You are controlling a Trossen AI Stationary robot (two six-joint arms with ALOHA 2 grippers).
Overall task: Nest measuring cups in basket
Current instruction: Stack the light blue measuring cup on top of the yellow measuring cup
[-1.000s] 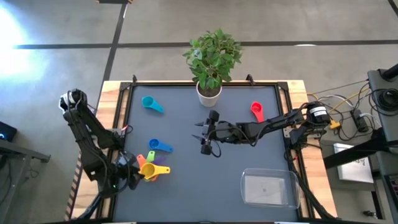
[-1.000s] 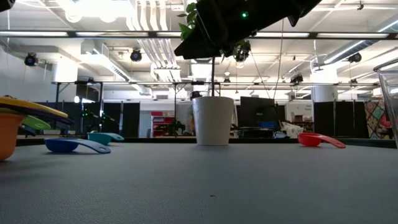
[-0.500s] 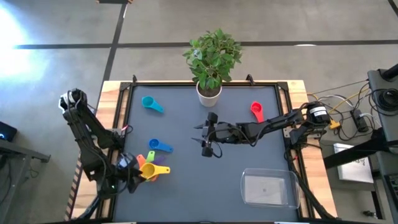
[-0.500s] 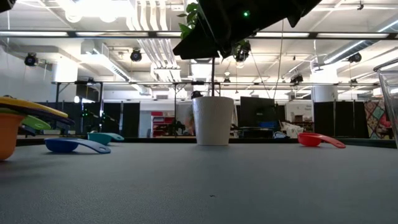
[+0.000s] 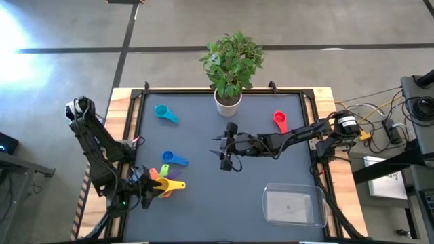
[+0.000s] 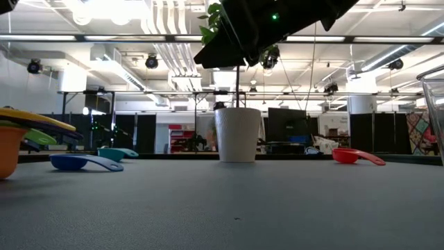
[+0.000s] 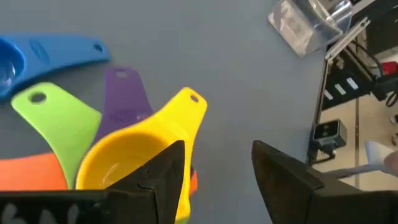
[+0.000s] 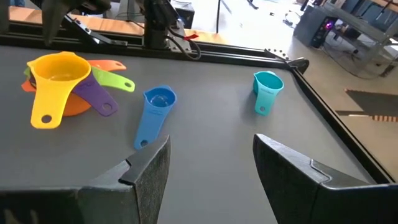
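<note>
A nested stack of measuring cups (image 5: 165,184) is seen at the table's front left, the yellow cup (image 7: 134,158) on top, with purple (image 7: 121,102), green (image 7: 59,121) and orange (image 8: 93,65) handles fanned beneath. The left gripper (image 5: 144,192) hovers above this stack, part open, touching no cup. The blue cup (image 5: 175,160) lies just beyond, the teal cup (image 5: 164,112) farther back, the red cup (image 5: 279,121) well apart on the right. The basket (image 5: 291,205) sits front right. The right gripper (image 5: 227,150) hangs mid-table, fingers spread, holding nothing. A potted plant (image 5: 229,71) stands behind. The stack is cut off in the low view.
</note>
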